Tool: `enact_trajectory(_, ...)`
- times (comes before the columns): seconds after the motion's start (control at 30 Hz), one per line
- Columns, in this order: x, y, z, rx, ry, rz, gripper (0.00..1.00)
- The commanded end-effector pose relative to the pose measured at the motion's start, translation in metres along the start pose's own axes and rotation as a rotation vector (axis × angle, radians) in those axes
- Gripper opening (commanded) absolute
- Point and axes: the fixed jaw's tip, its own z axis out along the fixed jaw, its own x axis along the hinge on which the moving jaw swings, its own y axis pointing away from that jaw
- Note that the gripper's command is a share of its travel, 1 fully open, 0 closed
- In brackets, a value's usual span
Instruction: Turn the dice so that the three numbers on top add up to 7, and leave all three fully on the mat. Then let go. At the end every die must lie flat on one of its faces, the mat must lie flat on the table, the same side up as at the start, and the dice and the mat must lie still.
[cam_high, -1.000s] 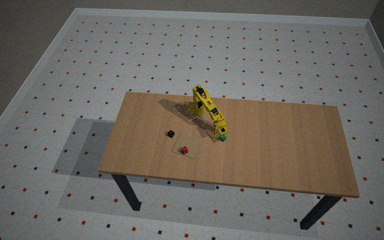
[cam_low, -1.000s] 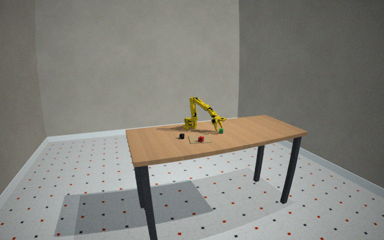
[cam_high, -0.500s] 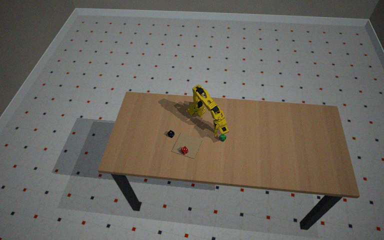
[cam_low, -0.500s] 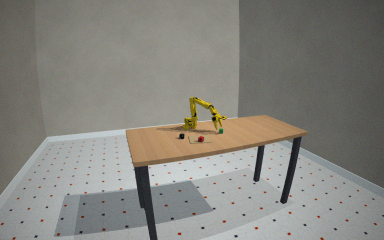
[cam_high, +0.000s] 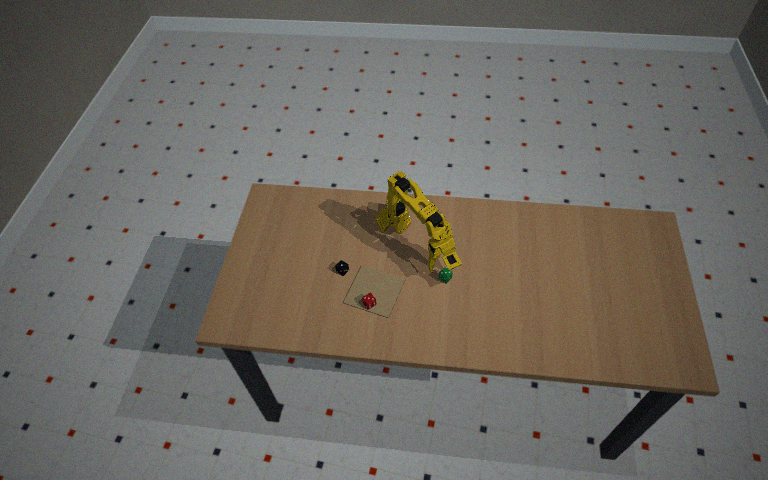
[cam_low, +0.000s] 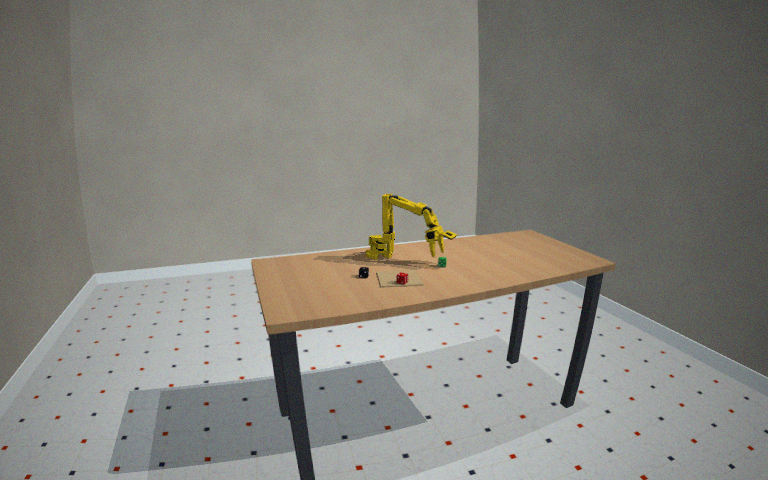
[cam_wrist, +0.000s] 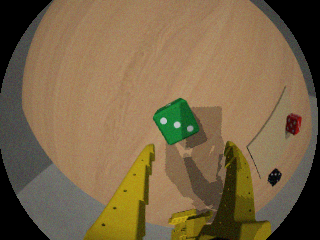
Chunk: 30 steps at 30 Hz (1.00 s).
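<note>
My gripper (cam_high: 441, 270) (cam_low: 438, 256) (cam_wrist: 191, 146) hovers parted and holding nothing beside the green die (cam_high: 445, 275) (cam_low: 442, 262) (cam_wrist: 176, 121), 1 of 2 off the mat (cam_high: 380, 283) (cam_low: 389, 281) (cam_wrist: 265, 137) — I judge this the pickup approach. Next: align, straddle, close — then turn it onto the mat.

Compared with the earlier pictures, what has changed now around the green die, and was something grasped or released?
The pincer has risen slightly, away from the table. It is open and holds nothing now; no grasp or release is visible. The green die, black die, red die and mat stayed in place.
</note>
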Motion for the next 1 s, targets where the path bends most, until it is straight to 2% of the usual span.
enact_trajectory(0.0,-0.0078,0.0057,-0.0093,0.067,0.250,-0.092,0.35)
enact_trajectory(0.17,-0.0078,0.0057,-0.0093,0.075,0.278,-0.103,0.35)
enact_trajectory(0.27,-0.0078,0.0057,-0.0093,0.087,0.322,-0.119,0.35)
enact_trajectory(0.97,-0.0078,0.0057,-0.0093,0.087,0.323,-0.119,0.35)
